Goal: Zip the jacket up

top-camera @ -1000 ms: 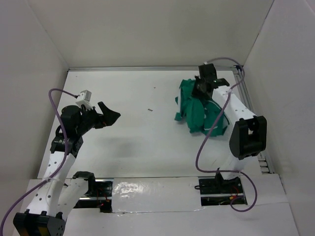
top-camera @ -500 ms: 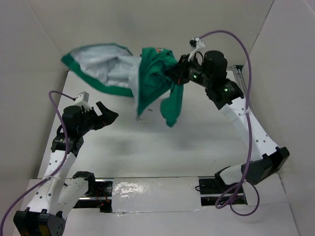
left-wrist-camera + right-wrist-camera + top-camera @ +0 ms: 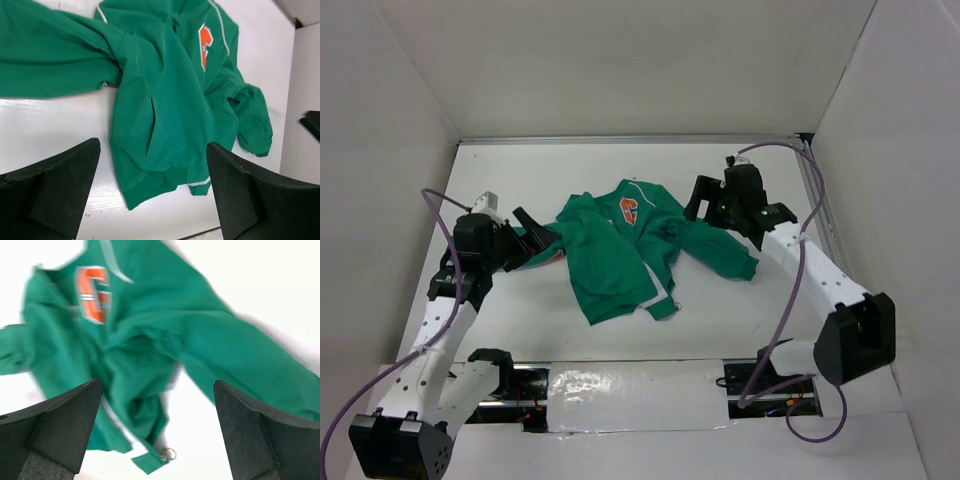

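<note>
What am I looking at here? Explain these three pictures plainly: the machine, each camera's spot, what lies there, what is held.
Two robot arms are bolted at the near edge of a white table. The wide picture comes from a fixed camera above and behind them. The other two come from cameras on the wrists, so the dark wedges at the bottom are each gripper's own fingers. A green jacket with an orange chest patch lies spread on the table. The left gripper and the right gripper are both open, above the jacket, holding nothing.

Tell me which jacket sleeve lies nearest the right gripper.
The sleeve stretching toward the right gripper, ending in a bunched cuff; the other sleeve reaches toward the left gripper.
</note>
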Tool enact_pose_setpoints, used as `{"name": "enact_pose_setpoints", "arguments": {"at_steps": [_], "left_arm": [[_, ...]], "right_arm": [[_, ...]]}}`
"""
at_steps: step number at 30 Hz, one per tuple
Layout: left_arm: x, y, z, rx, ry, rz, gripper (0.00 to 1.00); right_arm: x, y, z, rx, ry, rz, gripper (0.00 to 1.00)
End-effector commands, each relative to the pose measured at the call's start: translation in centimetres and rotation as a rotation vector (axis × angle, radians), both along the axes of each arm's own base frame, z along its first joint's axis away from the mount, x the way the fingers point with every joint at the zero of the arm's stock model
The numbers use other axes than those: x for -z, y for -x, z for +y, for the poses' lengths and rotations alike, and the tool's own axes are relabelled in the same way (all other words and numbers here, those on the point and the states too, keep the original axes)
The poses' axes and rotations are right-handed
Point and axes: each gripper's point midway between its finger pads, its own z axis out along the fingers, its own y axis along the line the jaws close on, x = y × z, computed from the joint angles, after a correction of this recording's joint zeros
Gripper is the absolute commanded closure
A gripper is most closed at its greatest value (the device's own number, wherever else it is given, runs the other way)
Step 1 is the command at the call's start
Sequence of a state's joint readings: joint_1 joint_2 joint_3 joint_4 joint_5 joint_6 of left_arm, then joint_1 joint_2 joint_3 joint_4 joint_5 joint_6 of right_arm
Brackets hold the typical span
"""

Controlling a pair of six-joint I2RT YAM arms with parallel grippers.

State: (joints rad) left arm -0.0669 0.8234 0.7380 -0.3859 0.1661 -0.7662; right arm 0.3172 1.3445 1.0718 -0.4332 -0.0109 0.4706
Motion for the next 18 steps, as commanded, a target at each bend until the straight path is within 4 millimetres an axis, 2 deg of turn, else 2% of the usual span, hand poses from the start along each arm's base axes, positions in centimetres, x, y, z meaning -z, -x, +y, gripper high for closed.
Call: {"name": "enact_pose_setpoints", "arguments": {"at_steps": [1, 4, 7, 9, 12, 13, 14, 15, 16, 18], "left_arm": [[0.1, -0.3, -1.3, 0.053, 0.052, 0.026, 0.01], [1.8, 0.4, -3.6, 0.193, 0.106, 0.078, 0.01], [3.5, 1.9, -6.0, 0.293, 0.125, 0.156, 0.01], [5.0, 2.3, -6.2, 0.292, 0.113, 0.202, 0.01], [6.7, 2.7, -6.4, 0.282, 0.121, 0.255, 0.01], [7.2, 2.3, -6.4, 0.271, 0.120, 0.271, 0.01], [7.6, 2.2, -6.4, 0.270, 0.120, 0.282, 0.01], [7.7, 1.7, -6.4, 0.262, 0.110, 0.282, 0.01], [8.5, 1.3, -6.3, 0.257, 0.103, 0.310, 0.01], [8.4, -0.1, -6.0, 0.238, 0.077, 0.304, 0.01]], "right_arm": [[-3.9, 0.1, 1.4, -0.051, 0.012, -0.130, 0.00], [-1.0, 1.6, 1.9, -0.067, 0.070, -0.059, 0.00], [0.7, 3.1, 2.6, -0.095, 0.069, -0.029, 0.00], [2.1, 4.3, 3.9, -0.149, 0.029, -0.001, 0.01], [3.5, 5.1, 5.6, -0.193, -0.028, 0.031, 0.01], [4.6, 4.9, 6.3, -0.205, -0.034, 0.067, 0.01], [4.6, 4.9, 6.3, -0.200, -0.039, 0.070, 0.01], [4.2, 4.0, 6.5, -0.180, -0.042, 0.061, 0.01], [5.0, 3.4, 6.3, -0.148, -0.017, 0.086, 0.01], [4.6, 1.7, 6.1, -0.091, 0.017, 0.076, 0.01]]}}
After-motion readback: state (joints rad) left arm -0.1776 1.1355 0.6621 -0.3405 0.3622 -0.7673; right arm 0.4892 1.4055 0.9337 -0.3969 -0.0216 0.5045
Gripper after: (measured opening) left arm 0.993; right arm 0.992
